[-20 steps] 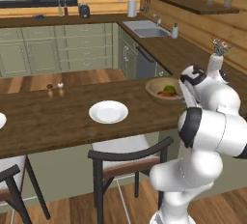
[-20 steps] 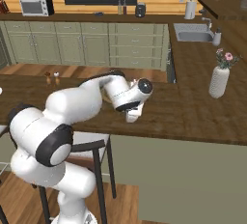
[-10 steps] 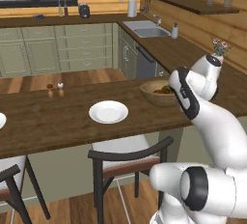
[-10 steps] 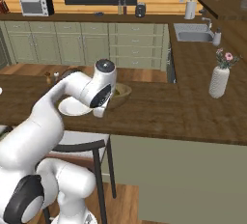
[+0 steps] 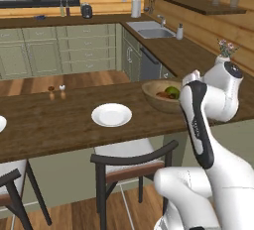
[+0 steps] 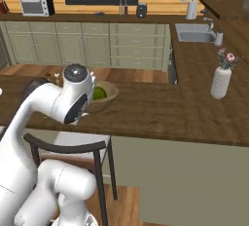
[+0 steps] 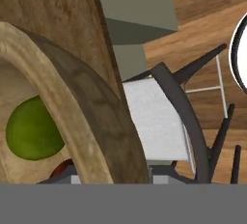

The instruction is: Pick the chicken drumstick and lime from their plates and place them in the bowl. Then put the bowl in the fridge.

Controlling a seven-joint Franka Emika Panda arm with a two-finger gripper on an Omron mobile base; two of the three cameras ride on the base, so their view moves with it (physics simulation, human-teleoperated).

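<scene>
Wooden bench (image 5: 59, 125) carries nothing of my bowl (image 5: 159, 96) now; I've got the hand clamped, fingers well apart, on its rim, lime (image 7: 33, 127) and drumstick (image 5: 162, 94) riding inside, ready for the fridge.

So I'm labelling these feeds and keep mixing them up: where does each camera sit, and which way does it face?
Left base view: behind the arm's left, looking forward and down over the counter, plate and bowl; arm at lower right.
Right base view: behind its right, facing the same counter and bowl; arm at lower left.
Hand view: on the hand, close against the bowl's rim, lime inside.
Both base views share bowl, lime and sink.
</scene>
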